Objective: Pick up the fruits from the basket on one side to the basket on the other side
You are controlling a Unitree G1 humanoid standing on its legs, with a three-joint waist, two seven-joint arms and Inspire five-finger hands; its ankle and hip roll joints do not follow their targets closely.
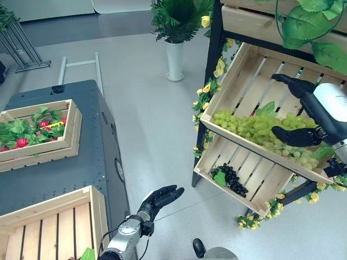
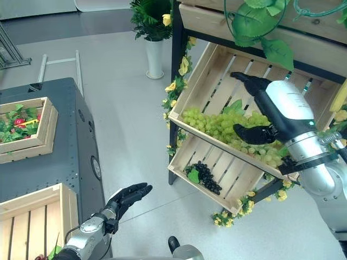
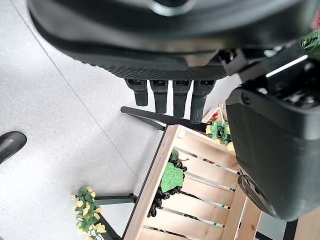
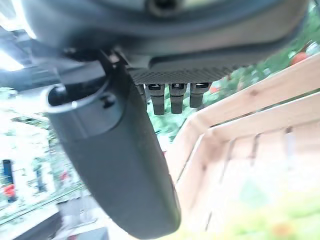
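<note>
Grey speckled floor (image 1: 146, 114) runs between a dark grey cabinet (image 1: 81, 157) on the robot's left and a black-framed rack (image 1: 214, 81) on its right. On the cabinet top sit two wooden crates: a far crate (image 1: 68, 142) holding green leaves and red fruit, and a near crate (image 1: 65, 216) whose slatted bottom is mostly bare, with a green leaf at its near edge. The rack carries tilted wooden trays trimmed with small yellow flowers (image 1: 209, 89). Its upper tray (image 1: 238, 76) holds a long heap of green grapes (image 1: 255, 130) along the low front lip, with a green leaf lying among them. Its lower tray (image 1: 255, 181) holds a small bunch of black grapes (image 1: 233, 181) and a leaf beside it, near the front edge. A white vase (image 1: 174, 59) with a leafy plant stands on the floor behind the rack.

Over the upper tray hangs the right hand (image 2: 260, 108), spread wide, fingers stretched toward the tray's back slats and thumb (image 2: 252, 134) reaching down just above the green grapes, closed on nothing. Low by the cabinet's front corner, the left hand (image 1: 160, 199) hangs over the floor with fingers straight and relaxed, well apart from both trays and holding nothing.
</note>
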